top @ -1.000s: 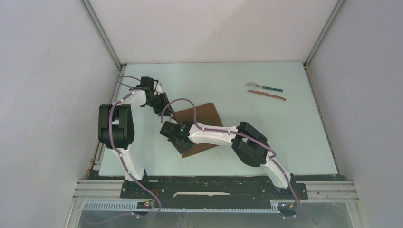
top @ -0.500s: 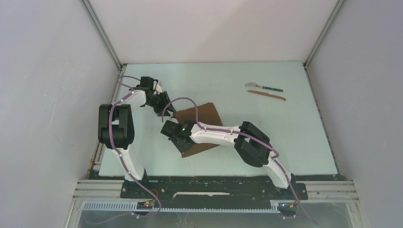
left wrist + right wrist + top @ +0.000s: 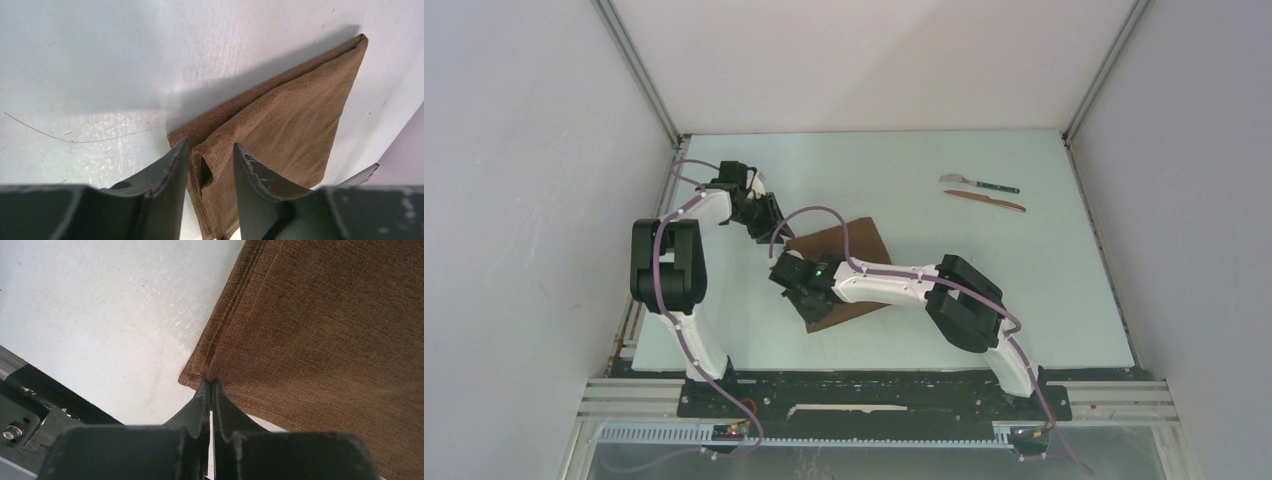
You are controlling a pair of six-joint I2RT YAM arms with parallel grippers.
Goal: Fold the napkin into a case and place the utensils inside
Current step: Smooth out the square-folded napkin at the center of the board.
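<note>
The dark-brown napkin [image 3: 849, 250] lies folded on the pale table, left of centre. My left gripper [image 3: 776, 228] is at its far left corner. In the left wrist view its jaws stand open [image 3: 211, 157] on either side of the layered corner of the napkin [image 3: 290, 120]. My right gripper [image 3: 808, 306] is at the near left corner. In the right wrist view it is shut [image 3: 210, 385] on the edge of the napkin [image 3: 325, 330]. The utensils lie at the far right: a silver-headed, teal-handled piece [image 3: 979, 183] and a reddish-brown knife [image 3: 984, 198].
White enclosure walls stand close on the left, right and back. A metal frame rail [image 3: 874, 385] runs along the table's near edge, and it shows at the lower left of the right wrist view [image 3: 30, 390].
My right arm has shifted slightly to the right while keeping hold of the napkin's near left corner. The left arm and the utensils have not moved.
</note>
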